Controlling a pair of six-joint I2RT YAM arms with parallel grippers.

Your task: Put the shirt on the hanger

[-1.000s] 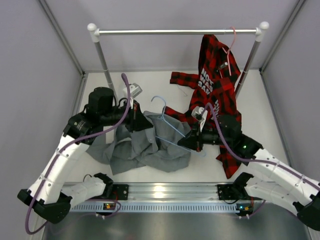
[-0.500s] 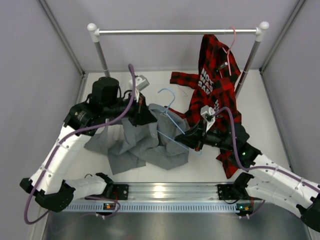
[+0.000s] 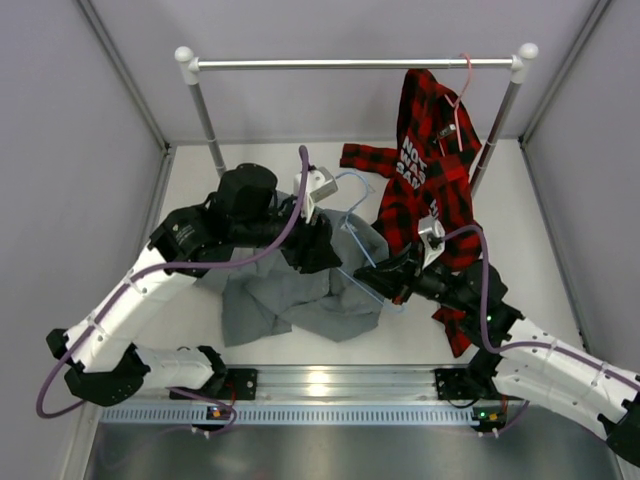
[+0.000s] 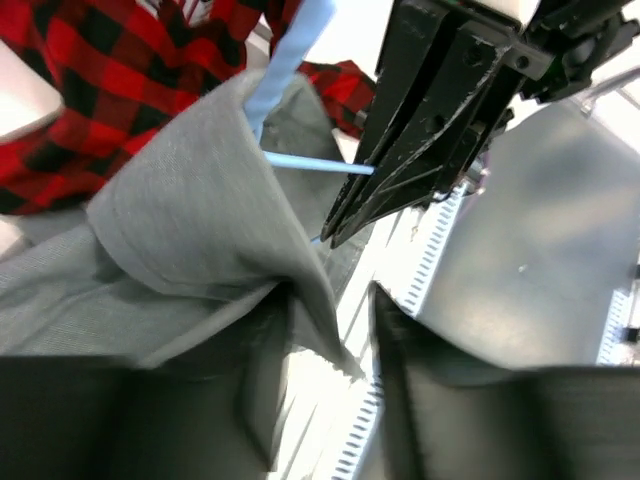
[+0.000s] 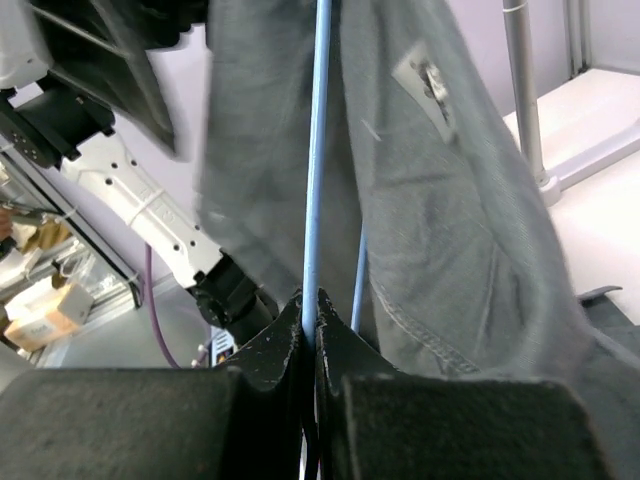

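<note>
Shirt fabric now lies over one shoulder of the hanger, where a second ago it was heaped to the hanger's left. The left end effector has carried a fold up and to the right, its jaws now opening at the grey cloth. The right end effector has tipped the frame steeper and is clamped tight on the blue wire. I judge the threading begun but only one side on; the other shoulder looks bare. From above, the hanger's long axis runs from the right end effector away toward the rail, with the hook pointing at the far side. The shirt hangs from that raised end, its bulk trailing near-left onto the table
</note>
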